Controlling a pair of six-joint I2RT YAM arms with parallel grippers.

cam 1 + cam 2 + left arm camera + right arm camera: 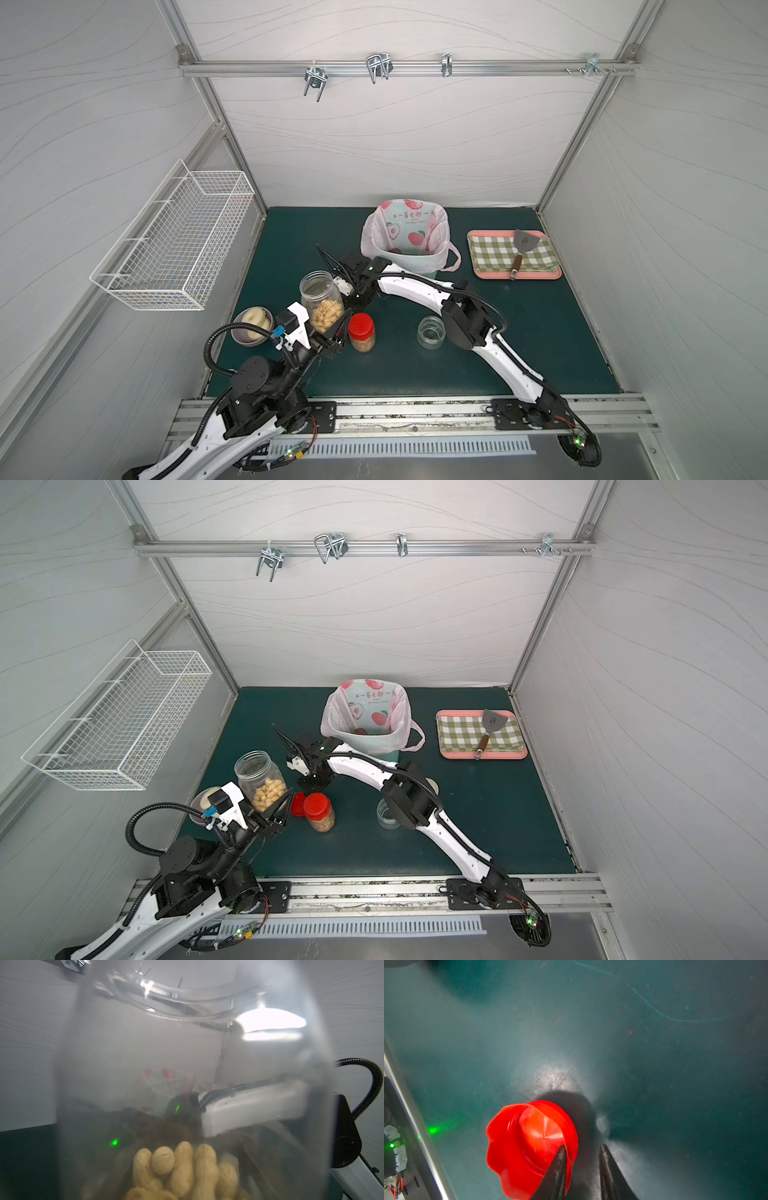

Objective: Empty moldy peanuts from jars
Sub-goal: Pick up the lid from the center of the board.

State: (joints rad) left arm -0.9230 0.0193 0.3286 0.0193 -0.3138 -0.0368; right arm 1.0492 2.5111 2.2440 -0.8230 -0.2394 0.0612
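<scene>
left end effector (329, 323) grasping open jar (318, 291) | right end effector (582, 1148) open | bag (409, 226) writing illegible

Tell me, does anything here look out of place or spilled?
Only the loose red plastic screw lid stands out: it lies upside down, hollow side up, on the dark green mat. Nothing looks spilled or broken.

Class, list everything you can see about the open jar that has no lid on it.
The open jar is clear, round and looks like plastic, with a narrower threaded neck and no lid. It stands roughly upright near the mat's left side, beside a bowl. Tan peanuts fill only its bottom part; the rest is empty and slightly hazy. The left gripper clasps its lower body. Whether its base touches the mat cannot be told.
</scene>
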